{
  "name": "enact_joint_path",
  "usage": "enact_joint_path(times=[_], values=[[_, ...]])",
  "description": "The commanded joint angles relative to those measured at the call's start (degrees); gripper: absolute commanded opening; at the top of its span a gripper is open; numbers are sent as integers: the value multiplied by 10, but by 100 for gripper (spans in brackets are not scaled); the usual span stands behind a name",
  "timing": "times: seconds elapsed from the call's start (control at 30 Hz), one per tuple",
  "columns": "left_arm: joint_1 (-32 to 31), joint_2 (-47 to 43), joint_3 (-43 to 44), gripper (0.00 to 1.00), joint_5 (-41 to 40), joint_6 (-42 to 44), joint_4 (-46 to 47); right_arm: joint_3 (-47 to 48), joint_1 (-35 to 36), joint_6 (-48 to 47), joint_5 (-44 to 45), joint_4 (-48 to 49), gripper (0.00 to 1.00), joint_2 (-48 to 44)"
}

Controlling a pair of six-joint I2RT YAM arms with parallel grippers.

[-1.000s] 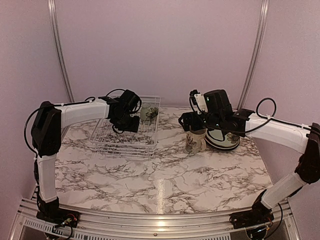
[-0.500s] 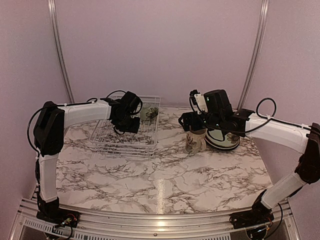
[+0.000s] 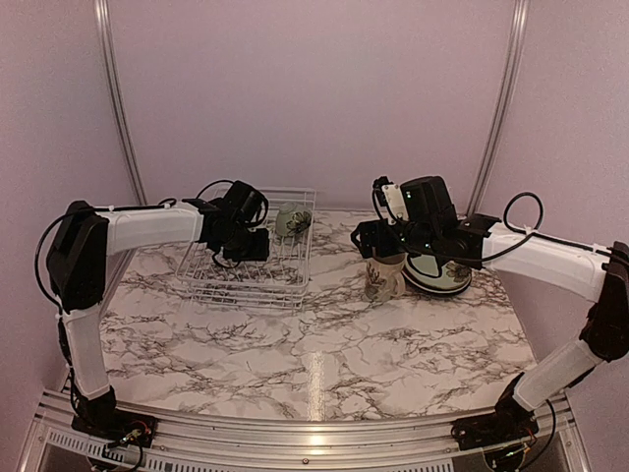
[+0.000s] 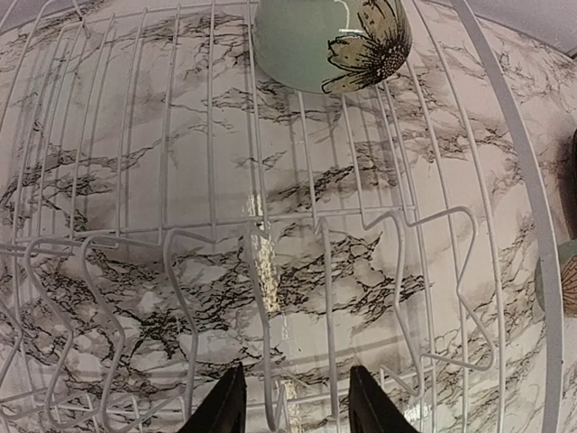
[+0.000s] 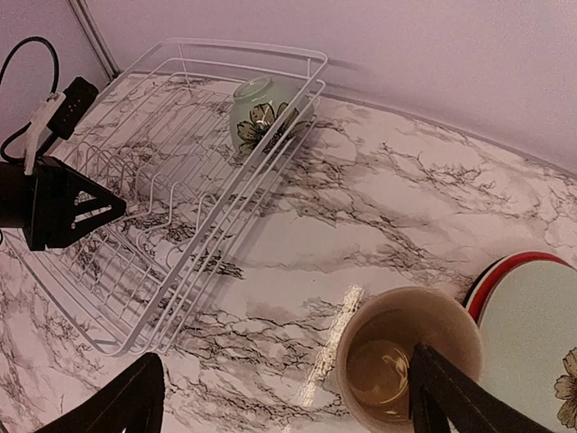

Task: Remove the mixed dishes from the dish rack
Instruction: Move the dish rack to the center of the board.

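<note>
**A:** Start at the left. What are the jaws doing?

**B:** The left gripper [image 4: 293,410] hangs over the white wire dish rack [image 3: 246,264], jaws parted and gripping nothing. Only the black fingertips show, cut off by the lower edge of the wrist view. A thin wire upright appears in the gap, but I cannot tell whether it is at fingertip height.

**A:** And the rack itself?

**B:** Slim coated wire, a low grid wall, and tines bent into angular loops. The small pale green glazed bowl [image 4: 329,41] lies tipped in the rack's far right corner against the wall, a dark daisy mark on its smooth side.

**A:** Any open room?

**B:** A broad band of glossy marble-patterned tabletop [image 3: 324,364] runs right of the rack and along its near side.

**A:** Further right?

**B:** The right gripper [image 5: 284,361] is spread wide and holds nothing. One finger overlaps the round rim of the cream floral mug [image 5: 388,361], which stands upright, well right of the rack. Just beyond it, the pale green plate [image 5: 532,334] lies on the red plate [image 5: 482,281], of which only a striped rim shows. The green plate's flower is cut by the picture edge.
</note>
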Motion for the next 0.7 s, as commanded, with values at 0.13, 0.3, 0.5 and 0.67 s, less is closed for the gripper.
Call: enact_joint_path(times=[0.13,0.3,0.5,0.67], values=[[4,8,-2,36,-14,-9,2,1,6,12,-2,6,90,-12],[3,30,12,31,-28,-3,-19,0,6,13,-2,6,90,-11],[0,43,19,24,-33,2,-34,1,6,13,-4,9,90,-8],[-1,34,16,13,-44,4,-36,2,6,16,-7,11,90,-3]])
